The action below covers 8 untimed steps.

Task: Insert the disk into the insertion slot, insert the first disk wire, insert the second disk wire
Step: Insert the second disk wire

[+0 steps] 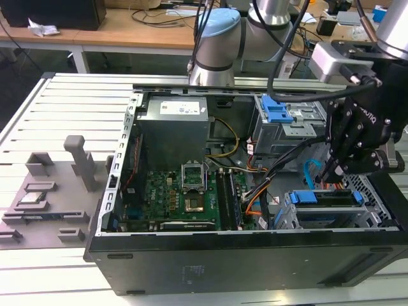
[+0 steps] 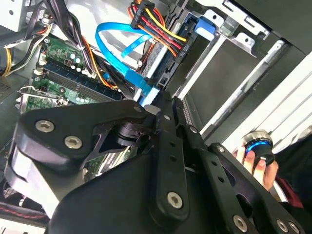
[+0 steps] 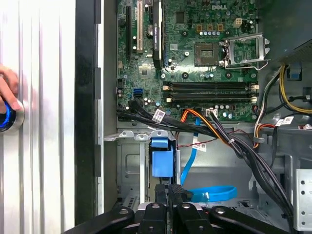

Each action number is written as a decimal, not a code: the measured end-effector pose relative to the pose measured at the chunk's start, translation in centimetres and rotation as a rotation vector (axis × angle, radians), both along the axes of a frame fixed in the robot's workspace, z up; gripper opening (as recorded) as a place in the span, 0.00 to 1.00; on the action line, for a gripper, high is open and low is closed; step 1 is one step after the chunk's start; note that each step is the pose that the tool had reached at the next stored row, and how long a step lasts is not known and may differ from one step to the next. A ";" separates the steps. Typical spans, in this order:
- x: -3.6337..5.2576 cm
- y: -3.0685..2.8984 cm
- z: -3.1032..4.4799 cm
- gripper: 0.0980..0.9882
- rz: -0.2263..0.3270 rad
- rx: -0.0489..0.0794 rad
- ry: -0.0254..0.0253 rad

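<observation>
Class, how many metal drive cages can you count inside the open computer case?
2. A taller grey cage with a blue latch stands farther from the camera. A low, wide cage sits nearer, at the exterior view's right. Others may be hidden.

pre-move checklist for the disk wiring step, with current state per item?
1. Silver hard drive in blue plastic carrier seated in the low perforated sheet-metal bay: ok.
2. Gripper fingers shut on the blue flat cable at its connector end: ok.
3. Blue flat cable mated to the drive: cannot tell, the fingers cover the joint.
4. Red, yellow and black wire bundle plugged into the drive: cannot tell.
5. Person's hand outside the black computer case, on a round blue-ringed button: ok.
</observation>
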State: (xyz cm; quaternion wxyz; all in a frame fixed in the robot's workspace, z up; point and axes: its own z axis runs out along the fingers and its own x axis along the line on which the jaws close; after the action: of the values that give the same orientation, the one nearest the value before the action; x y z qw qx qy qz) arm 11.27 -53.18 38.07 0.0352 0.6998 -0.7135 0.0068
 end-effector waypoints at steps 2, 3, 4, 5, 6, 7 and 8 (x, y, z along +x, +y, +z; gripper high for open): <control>0.00 0.01 0.90 0.08 0.000 0.000 -0.0001; 0.00 0.11 1.08 0.08 0.000 0.000 -0.0001; 0.00 0.33 1.10 0.08 0.000 0.000 0.0000; 0.00 1.17 1.08 0.08 0.000 0.000 -0.0001; 0.00 1.29 1.07 0.08 0.000 0.000 0.0000; 0.00 1.30 0.99 0.08 0.000 0.000 0.0001; -0.01 1.30 0.71 0.08 0.000 0.000 0.0016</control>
State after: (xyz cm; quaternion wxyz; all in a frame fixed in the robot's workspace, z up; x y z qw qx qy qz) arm 11.25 -51.88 38.78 0.0358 0.6999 -0.7133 0.0063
